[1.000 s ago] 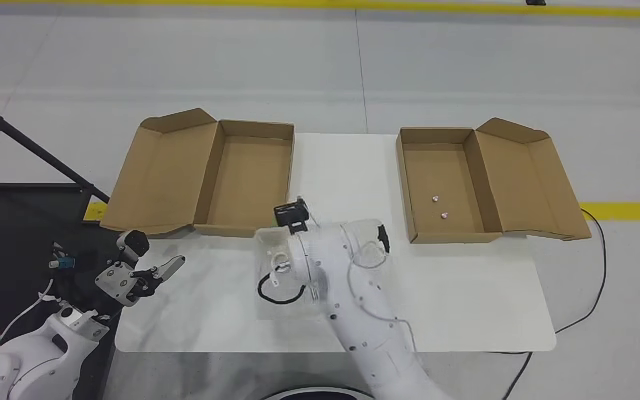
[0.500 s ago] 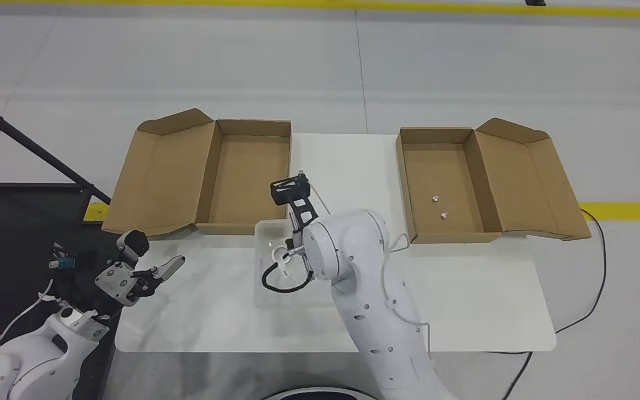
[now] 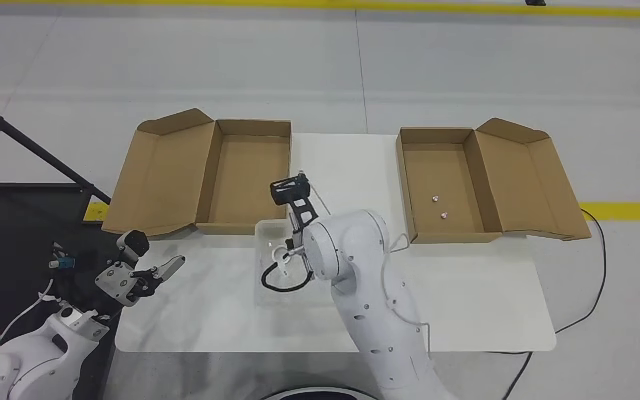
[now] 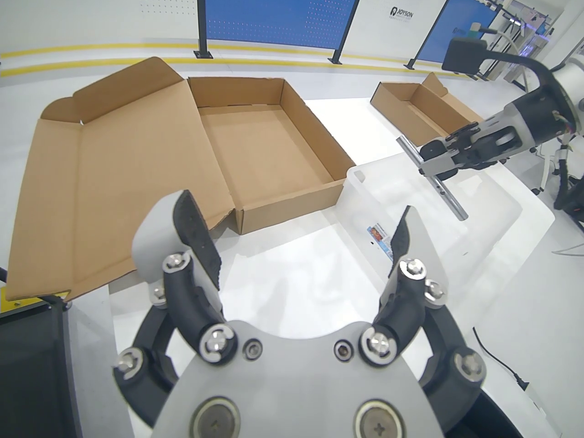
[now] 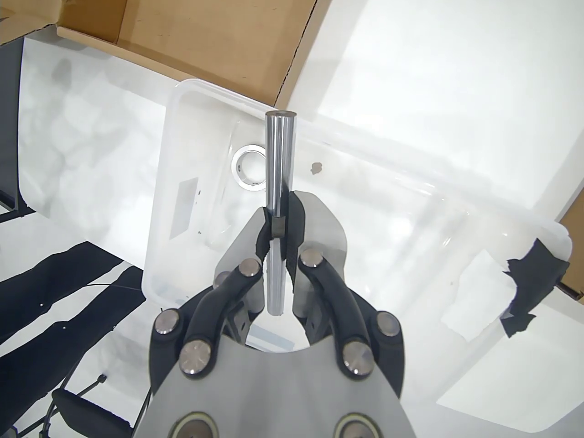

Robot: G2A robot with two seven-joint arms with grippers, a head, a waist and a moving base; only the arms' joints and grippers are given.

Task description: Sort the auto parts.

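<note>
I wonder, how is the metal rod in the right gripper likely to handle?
The metal rod looks straight and rigid, probably heavy for its size. Its polished round surface may slip in the jaws, and it would likely roll if laid flat.

White table (image 3: 480, 290), grey floor (image 3: 300, 60), yellow floor line (image 3: 612, 210), blue partition panels (image 4: 283, 15)
</note>
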